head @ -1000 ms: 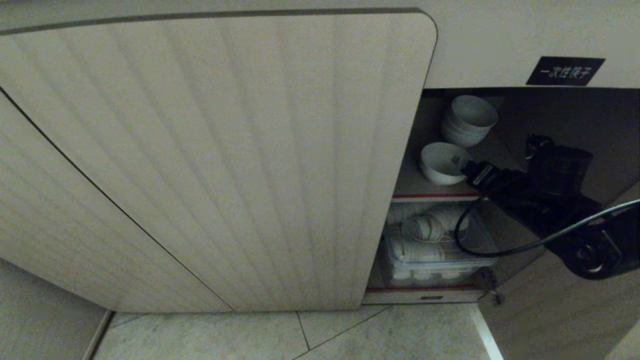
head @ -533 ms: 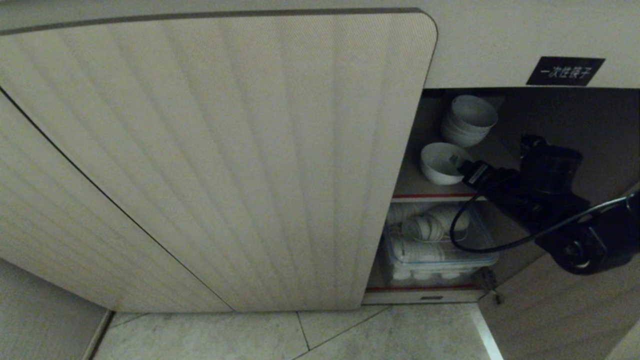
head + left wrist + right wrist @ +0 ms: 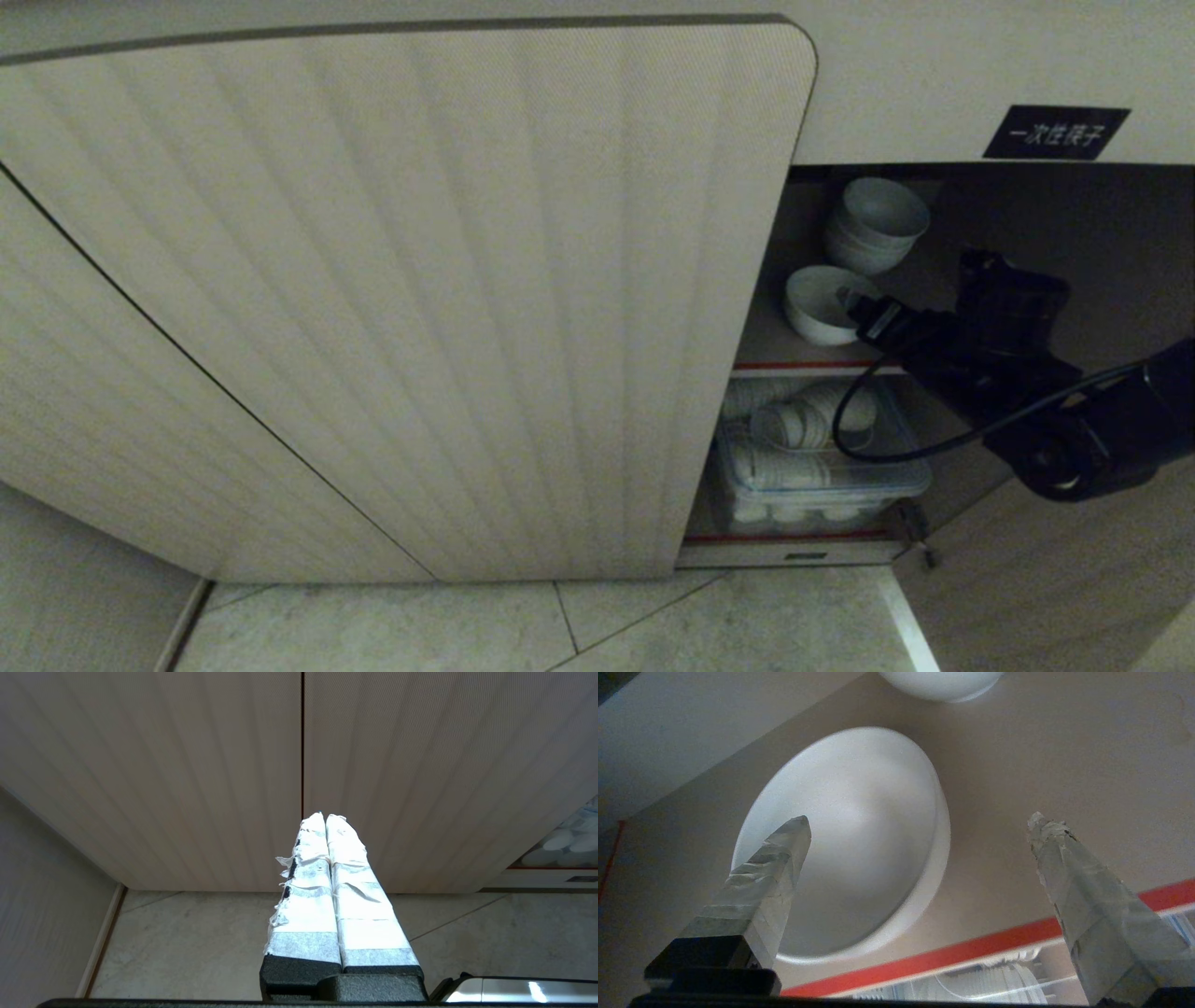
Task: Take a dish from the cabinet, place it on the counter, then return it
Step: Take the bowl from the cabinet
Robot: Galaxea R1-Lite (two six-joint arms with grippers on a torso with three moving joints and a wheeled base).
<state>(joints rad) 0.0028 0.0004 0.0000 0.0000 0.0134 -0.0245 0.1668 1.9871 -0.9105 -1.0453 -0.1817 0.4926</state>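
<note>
Dish (image 3: 859, 844) sits between spread right gripper (image 3: 920, 821) fingers.

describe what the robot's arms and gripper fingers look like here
The right arm is black and chunky, with a black cable looping beneath it. The right gripper has two tapered fingers wrapped in pale tape on black bases. The left gripper has white tape, frayed at one edge.

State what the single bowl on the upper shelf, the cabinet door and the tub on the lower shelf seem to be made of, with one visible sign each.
Bowl: likely glazed ceramic; plain white, smooth, thick rounded rim.
Cabinet door: probably laminate or coated board; matt beige, vertically fluted, finely textured.
Tub: apparently clear plastic; the white stacks inside show through its wall.
</note>
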